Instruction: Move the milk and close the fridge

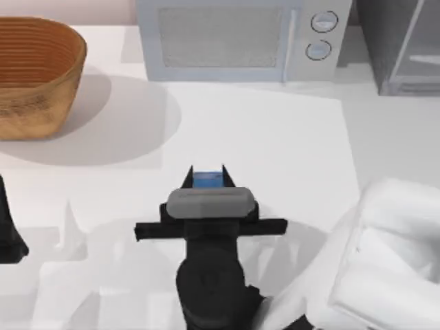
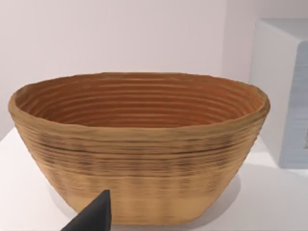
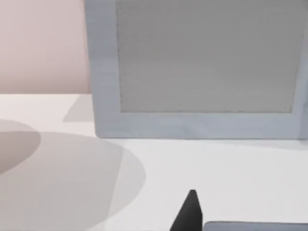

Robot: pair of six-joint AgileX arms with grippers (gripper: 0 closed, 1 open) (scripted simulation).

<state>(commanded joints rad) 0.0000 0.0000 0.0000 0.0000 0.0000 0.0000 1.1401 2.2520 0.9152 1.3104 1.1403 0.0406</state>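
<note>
Blue carton top: you can see the milk [image 1: 207, 180] at centre frame in the top view, a blue patch wedged between two dark fingers.
Right hand: your right hand [image 1: 207, 177] sits at centre, low in the top view, fingers clenched on the milk from either side, with the grey wrist block just below the carton in frame.
Right arm: it runs from the bottom edge of the top view up to that hand.
Right wrist view: one dark fingertip [image 3: 188, 211] pokes in at the lower edge, with a pale grey edge just beside it; you're facing the microwave [image 3: 202, 67] across bare white counter [image 3: 144, 173].
Fridge: the grey cabinet [image 1: 402, 45] stands at the upper right corner of the top view, well apart from the milk; you cannot tell from here how its door stands.
Microwave, top view: upper centre, two round knobs [image 1: 321, 36] on its right side.
Basket: woven, tan, upper left of the top view [image 1: 34, 72].
Left hand: parked at the left edge of the top view [image 1: 8, 230]; whether it is clenched or released, you cannot tell.
</note>
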